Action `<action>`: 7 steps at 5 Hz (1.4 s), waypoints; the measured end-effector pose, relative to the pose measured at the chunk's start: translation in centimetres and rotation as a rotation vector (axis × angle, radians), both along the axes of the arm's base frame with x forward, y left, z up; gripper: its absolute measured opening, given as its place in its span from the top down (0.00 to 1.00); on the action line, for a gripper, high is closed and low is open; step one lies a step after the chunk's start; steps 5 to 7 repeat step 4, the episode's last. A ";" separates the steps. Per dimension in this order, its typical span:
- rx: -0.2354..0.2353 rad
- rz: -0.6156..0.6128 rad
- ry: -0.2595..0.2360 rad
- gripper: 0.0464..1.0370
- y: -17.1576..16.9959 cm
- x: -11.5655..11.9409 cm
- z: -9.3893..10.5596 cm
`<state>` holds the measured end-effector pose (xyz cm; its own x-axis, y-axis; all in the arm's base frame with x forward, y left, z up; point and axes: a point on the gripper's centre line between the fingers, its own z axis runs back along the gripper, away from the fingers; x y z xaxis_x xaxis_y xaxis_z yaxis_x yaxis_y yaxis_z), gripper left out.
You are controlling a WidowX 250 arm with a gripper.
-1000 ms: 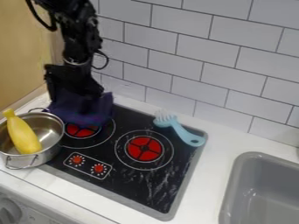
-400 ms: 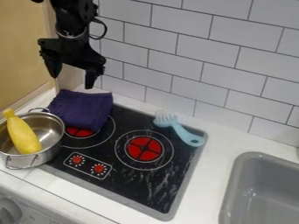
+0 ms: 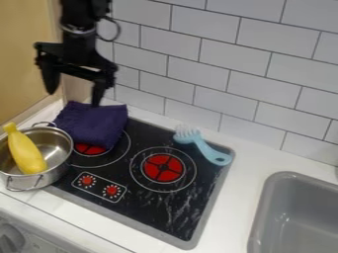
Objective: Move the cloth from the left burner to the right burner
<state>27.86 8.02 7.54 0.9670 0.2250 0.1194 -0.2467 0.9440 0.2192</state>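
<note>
In the camera view, the cloth is dark purple, soft and bumpy, folded into a thick pad. It sits at the far left corner of the stove top, over the back part of the left burner, and pokes out past the stove's back edge. The black gripper hangs over the cloth's back side, with its two fingers wide apart and nothing between them. The cloth hides some of the burner's red middle and ring. The pot is cut off at the left side, and I can't tell if it touches the cloth. It hides part of the stove's left edge and holds a yellow squash-like toy. The right burner has a light blue brush close by, near the far right corner.
</note>
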 end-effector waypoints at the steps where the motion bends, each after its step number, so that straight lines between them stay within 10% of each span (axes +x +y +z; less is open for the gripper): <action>1: 0.007 -0.057 0.047 0.04 -4.6 -0.2 0.2; 3: -0.019 -0.199 0.160 0.04 -12.5 -3.5 0.3; 7: -0.045 -0.225 0.153 0.04 -15.3 -5.6 1.0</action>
